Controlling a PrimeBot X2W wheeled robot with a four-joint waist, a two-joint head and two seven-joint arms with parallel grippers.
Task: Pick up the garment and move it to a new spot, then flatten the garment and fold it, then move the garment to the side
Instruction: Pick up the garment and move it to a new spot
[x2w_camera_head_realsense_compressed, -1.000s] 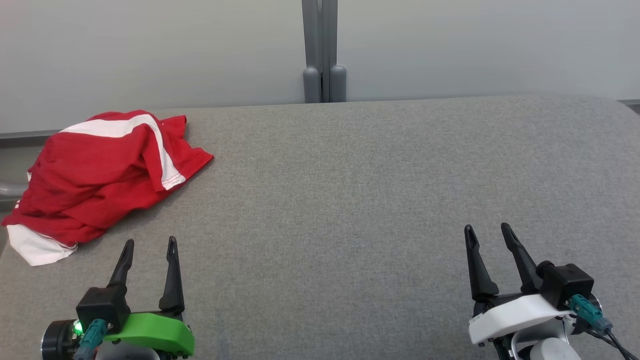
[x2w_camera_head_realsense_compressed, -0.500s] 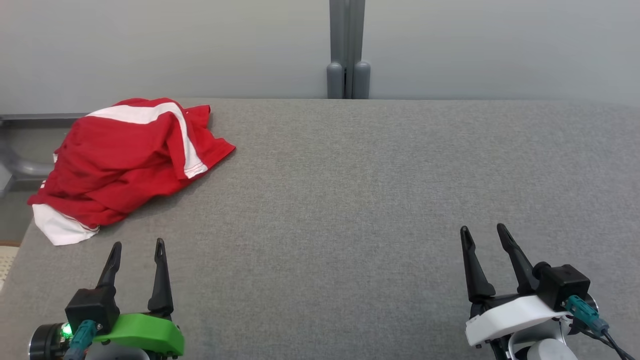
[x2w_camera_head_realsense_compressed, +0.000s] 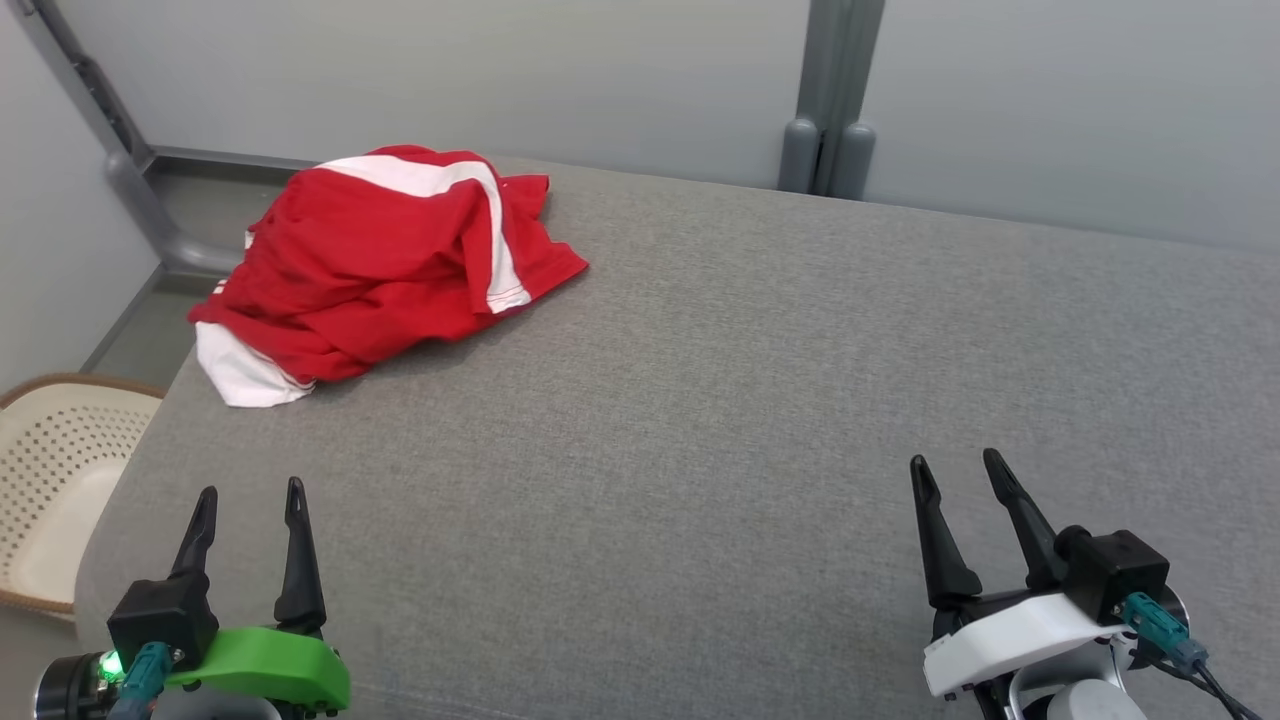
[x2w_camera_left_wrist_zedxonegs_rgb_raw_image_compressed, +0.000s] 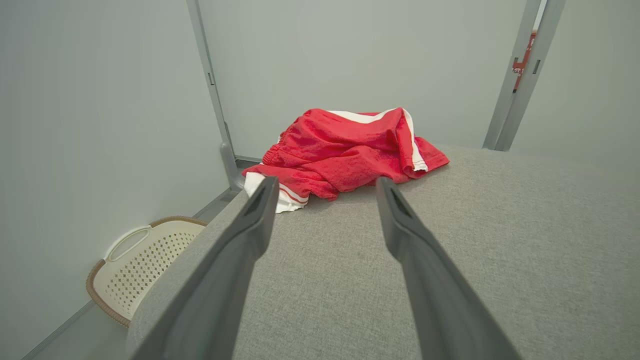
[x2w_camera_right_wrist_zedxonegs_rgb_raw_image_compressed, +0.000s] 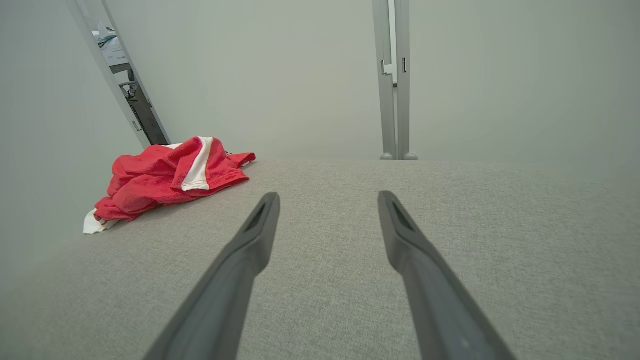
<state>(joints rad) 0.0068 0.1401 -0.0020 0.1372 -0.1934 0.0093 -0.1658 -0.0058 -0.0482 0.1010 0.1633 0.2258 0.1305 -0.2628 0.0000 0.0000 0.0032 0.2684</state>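
Since the earlier frame the head camera had swung to the left, so the whole scene sat further right in its view and the left end of the counter (x2w_camera_head_realsense_compressed: 700, 400) came in; the garment (x2w_camera_head_realsense_compressed: 380, 260) kept its place on the grey fabric, and both pairs of jaws stayed low at the near edge, as wide as before.

Counted from left to right: one cream perforated basket (x2w_camera_head_realsense_compressed: 60, 470) with a brown rim, on the floor just beside the counter's left end; one grey corner post (x2w_camera_head_realsense_compressed: 130, 190) behind it; the left jaws, on a green mount, spread and holding nothing; one garment, red with a white stripe and a white hem, crumpled in a heap at the far left corner of the counter; one pair of grey posts (x2w_camera_head_realsense_compressed: 828, 120) against the far wall; the right jaws, on a white mount, likewise spread and holding nothing.

The garment lay well ahead of the left jaws and a little to their right, apart from them, with bare grey fabric between; in the left wrist view the heap (x2w_camera_left_wrist_zedxonegs_rgb_raw_image_compressed: 350, 145) showed beyond the two tips, the basket (x2w_camera_left_wrist_zedxonegs_rgb_raw_image_compressed: 145, 260) low at the left; from the right jaws it lay far off to the left and further back, seen small at the left of the right wrist view (x2w_camera_right_wrist_zedxonegs_rgb_raw_image_compressed: 160, 180).
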